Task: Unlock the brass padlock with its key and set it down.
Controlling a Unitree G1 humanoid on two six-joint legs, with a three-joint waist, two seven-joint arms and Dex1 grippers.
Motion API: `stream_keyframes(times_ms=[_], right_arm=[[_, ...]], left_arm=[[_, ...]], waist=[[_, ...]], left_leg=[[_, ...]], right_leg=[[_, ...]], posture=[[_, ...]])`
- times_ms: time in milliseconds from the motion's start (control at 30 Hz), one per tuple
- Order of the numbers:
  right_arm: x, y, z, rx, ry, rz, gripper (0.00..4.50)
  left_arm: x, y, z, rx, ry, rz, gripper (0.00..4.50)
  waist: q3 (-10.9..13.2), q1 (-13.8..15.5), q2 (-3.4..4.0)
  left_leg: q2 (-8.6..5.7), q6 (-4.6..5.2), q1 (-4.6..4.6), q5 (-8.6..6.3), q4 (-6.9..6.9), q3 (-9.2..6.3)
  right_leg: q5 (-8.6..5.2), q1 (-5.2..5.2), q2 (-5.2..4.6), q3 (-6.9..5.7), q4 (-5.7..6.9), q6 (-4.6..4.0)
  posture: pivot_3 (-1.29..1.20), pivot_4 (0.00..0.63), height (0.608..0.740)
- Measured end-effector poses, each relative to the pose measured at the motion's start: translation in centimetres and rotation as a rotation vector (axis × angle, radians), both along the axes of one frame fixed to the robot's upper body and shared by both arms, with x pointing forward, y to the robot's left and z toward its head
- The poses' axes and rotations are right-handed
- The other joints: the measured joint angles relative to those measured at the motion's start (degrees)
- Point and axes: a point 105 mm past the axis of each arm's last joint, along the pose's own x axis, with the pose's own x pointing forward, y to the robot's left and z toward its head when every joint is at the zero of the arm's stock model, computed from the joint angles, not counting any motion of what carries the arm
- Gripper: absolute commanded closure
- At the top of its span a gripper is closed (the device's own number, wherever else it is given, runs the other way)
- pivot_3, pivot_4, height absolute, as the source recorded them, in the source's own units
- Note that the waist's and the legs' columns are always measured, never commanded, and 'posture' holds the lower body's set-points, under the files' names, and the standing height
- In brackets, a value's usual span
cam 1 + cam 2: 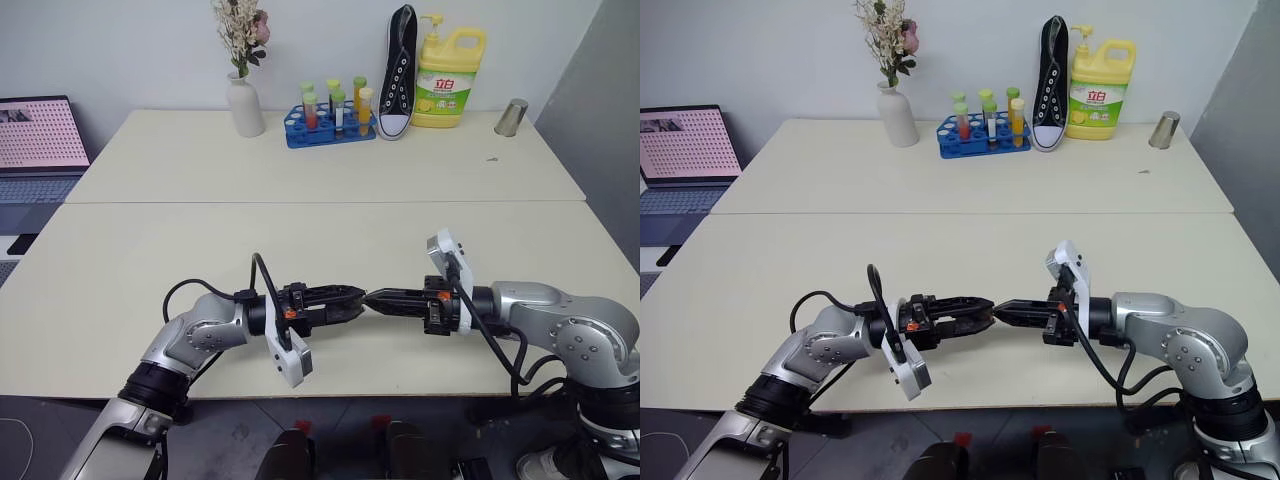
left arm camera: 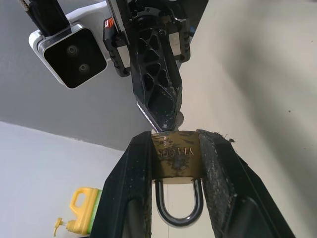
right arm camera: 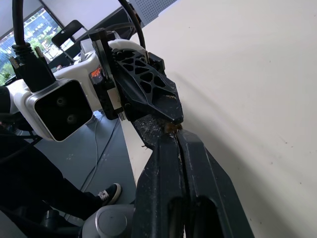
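Above the table, left end effector [image 1: 352, 303] clamps brass padlock [image 2: 174, 154]; right end effector [image 1: 374, 300] clenched

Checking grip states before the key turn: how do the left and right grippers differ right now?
The left gripper is clamped on the padlock, fingers apart at its brass sides, shackle toward its wrist. The right gripper is fully shut, fingers together, tips pinching a small silvery piece, likely the key, at the padlock's end. Left points right, right points left. Both hover tip to tip above the table.

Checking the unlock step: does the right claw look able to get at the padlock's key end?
Probably yes: the left claw holds the brass padlock with that end exposed, and the shut right claw already meets it.
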Motion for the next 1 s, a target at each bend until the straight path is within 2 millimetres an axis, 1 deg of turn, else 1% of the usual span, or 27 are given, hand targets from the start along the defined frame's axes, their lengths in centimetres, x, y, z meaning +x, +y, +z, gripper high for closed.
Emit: stream_keyframes(times_ms=[100, 200, 233, 467, 767, 867, 900, 933, 967, 1000], right_arm=[[0.26, 0.05, 0.1, 0.014, -0.029, -0.009, 3.9], [0.65, -0.16, -0.02, 0.012, -0.039, -0.032, 2.89], [0.69, -0.21, -0.05, 0.012, -0.038, -0.034, 2.86], [0.5, -0.61, -0.41, 0.0, -0.013, -0.032, 2.86], [0.43, -0.25, -0.56, 0.012, 0.004, -0.028, 2.86], [0.44, -0.23, -0.63, 0.012, 0.01, -0.028, 3.45], [0.43, -0.23, -0.63, 0.012, 0.011, -0.028, 3.76], [0.43, -0.22, -0.63, 0.012, 0.011, -0.027, 4.21], [0.42, -0.22, -0.63, 0.012, 0.011, -0.026, 4.45], [0.35, -0.18, -0.61, 0.013, 0.011, -0.02, 4.5]], left_arm=[[0.08, 0.07, -0.07, -0.002, 0.007, 0.01, 3.51], [0.17, 0.17, -0.19, -0.001, 0.015, 0.02, 3.51], [0.19, 0.18, -0.19, -0.001, 0.014, 0.021, 3.51], [0.22, 0.21, -0.12, -0.008, 0.012, 0.024, 3.51], [0.24, 0.2, -0.18, -0.004, 0.012, 0.026, 3.51], [0.25, 0.2, -0.18, -0.003, 0.012, 0.026, 3.51], [0.26, 0.2, -0.18, -0.003, 0.012, 0.027, 3.51], [0.27, 0.2, -0.18, -0.004, 0.013, 0.028, 3.51], [0.27, 0.2, -0.18, -0.004, 0.013, 0.028, 3.51], [0.31, 0.21, -0.19, -0.003, 0.014, 0.03, 3.51]], waist=[[0.0, 0.0, 0.0], [0.0, 0.0, 0.0], [0.0, 0.0, 0.0], [0.0, 0.0, 0.0], [0.0, 0.0, 0.0], [0.0, 0.0, 0.0], [0.0, 0.0, 0.0], [0.0, 0.0, 0.0], [0.0, 0.0, 0.0], [0.0, 0.0, 0.0]], left_leg=[[0.0, 0.0, 0.0, 0.0, 0.0, 0.01], [0.0, 0.0, 0.0, 0.0, 0.0, 0.0], [0.0, 0.0, 0.0, 0.0, 0.0, 0.0], [0.0, 0.0, 0.0, 0.0, 0.0, 0.0], [0.0, 0.0, 0.0, 0.0, 0.0, 0.0], [0.0, 0.0, 0.0, 0.0, 0.0, 0.0], [0.0, 0.0, 0.0, 0.0, 0.0, -0.01], [0.0, 0.0, 0.0, 0.0, 0.0, -0.01], [0.0, 0.0, 0.0, 0.0, 0.0, 0.0], [0.0, 0.0, 0.0, 0.0, 0.0, 0.0]], right_leg=[[0.0, 0.0, 0.0, 0.01, 0.0, 0.0], [0.0, 0.0, 0.0, 0.01, 0.0, 0.0], [0.0, 0.0, 0.0, 0.0, 0.0, 0.0], [0.0, 0.0, 0.0, 0.01, 0.0, 0.0], [0.0, 0.0, 0.0, 0.01, 0.0, 0.0], [0.0, 0.0, 0.0, 0.01, 0.0, 0.0], [0.0, -0.01, 0.0, 0.0, 0.0, 0.0], [0.0, 0.0, 0.0, 0.01, 0.0, 0.0], [0.0, -0.01, 0.0, 0.0, 0.0, 0.0], [0.0, -0.01, 0.0, 0.01, 0.0, 0.0]], posture=[[0.0, 0.15, 0.74], [0.0, 0.15, 0.74], [0.0, 0.15, 0.74], [0.0, 0.15, 0.74], [0.0, 0.15, 0.74], [0.0, 0.15, 0.74], [0.0, 0.15, 0.74], [0.0, 0.15, 0.74], [0.0, 0.15, 0.74], [0.0, 0.15, 0.74]])
